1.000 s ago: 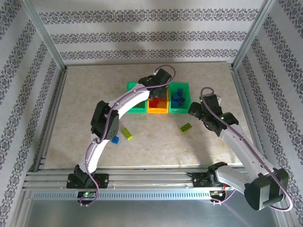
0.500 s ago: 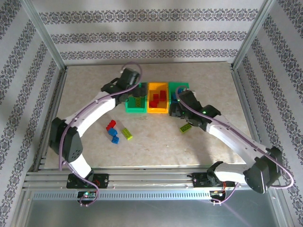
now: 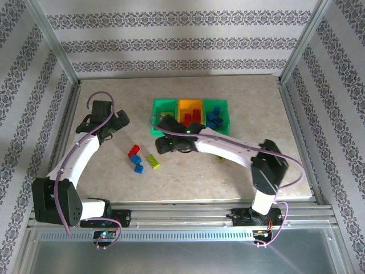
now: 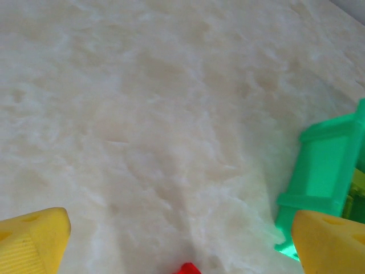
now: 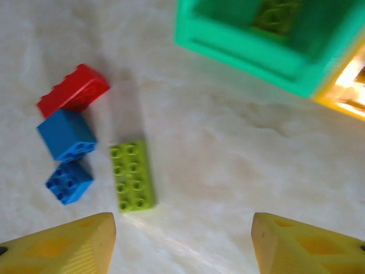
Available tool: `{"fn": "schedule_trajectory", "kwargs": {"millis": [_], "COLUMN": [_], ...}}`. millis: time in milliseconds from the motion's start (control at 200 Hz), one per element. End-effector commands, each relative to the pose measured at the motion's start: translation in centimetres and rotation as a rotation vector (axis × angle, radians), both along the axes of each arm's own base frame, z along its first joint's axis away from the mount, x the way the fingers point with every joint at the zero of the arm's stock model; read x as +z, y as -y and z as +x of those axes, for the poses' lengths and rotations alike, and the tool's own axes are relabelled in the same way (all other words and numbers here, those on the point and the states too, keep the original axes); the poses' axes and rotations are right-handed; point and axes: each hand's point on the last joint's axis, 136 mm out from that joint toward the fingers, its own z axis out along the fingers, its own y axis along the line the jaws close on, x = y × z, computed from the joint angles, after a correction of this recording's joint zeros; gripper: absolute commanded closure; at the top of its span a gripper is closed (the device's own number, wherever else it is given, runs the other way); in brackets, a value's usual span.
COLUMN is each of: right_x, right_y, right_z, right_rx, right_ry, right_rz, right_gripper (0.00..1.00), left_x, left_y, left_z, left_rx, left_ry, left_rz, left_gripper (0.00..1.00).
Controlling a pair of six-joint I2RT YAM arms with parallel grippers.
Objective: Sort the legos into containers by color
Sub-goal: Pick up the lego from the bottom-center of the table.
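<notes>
While right tool (image 5: 182, 251) hovers, loose legos (image 5: 132, 176) beneath

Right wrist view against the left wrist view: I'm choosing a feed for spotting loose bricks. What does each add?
Right wrist: a larger blue brick, a smaller blue brick, a yellow-green brick, the orange bin at the frame edge, and the open right tool. Left wrist: the open left tool. Both: the green bin, the tabletop and a red brick, a mere sliver in the left wrist view.
</notes>
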Motion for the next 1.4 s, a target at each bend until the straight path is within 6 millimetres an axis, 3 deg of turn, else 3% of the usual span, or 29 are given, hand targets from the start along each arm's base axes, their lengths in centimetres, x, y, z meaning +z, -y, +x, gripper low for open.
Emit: {"fn": "schedule_trajectory", "kwargs": {"millis": [0,175,365,805,1109,1274,1394], "right_x": [-0.6,-2.5,-4.2,-8.9,-10.6,-11.2,-11.7], "right_y": [-3.9,-8.0,-10.3,-10.7,-11.3,-12.0,-12.0], "right_z": [-2.5,-4.7,-6.1,-5.6,-5.2,-5.6,-5.8], "right_rx": [0.164,0.318,0.434,0.492,0.511,0.536,0.54], "right_ry": [-0.064,-0.097,-0.075,-0.051,-0.043,-0.051,-0.061], "right_rz": [0.012,-0.026,-0.113,-0.31,-0.359,-0.355,-0.365], "right_gripper": [0.37,0.38,0.38,0.41,0.41,0.51,0.52], "left_x": [-0.4,-1.2,-1.6,-1.9,-2.1,-2.1,-2.2], "left_y": [-1.3,-3.3,-4.5,-5.2,-5.2,-5.1,-5.0], "left_z": [-0.8,-1.5,-2.0,-2.5,-2.5,-2.5,-2.5], "left_rx": [0.044,0.105,0.143,0.166,0.165,0.164,0.164], "left_ry": [-0.001,-0.005,0.006,0.009,0.008,0.009,0.009], "left_rz": [-0.035,-0.073,-0.123,-0.127,-0.135,-0.14,-0.144], "left_gripper": [0.0,0.0,0.0,0.0,0.0,0.0,0.0]}}
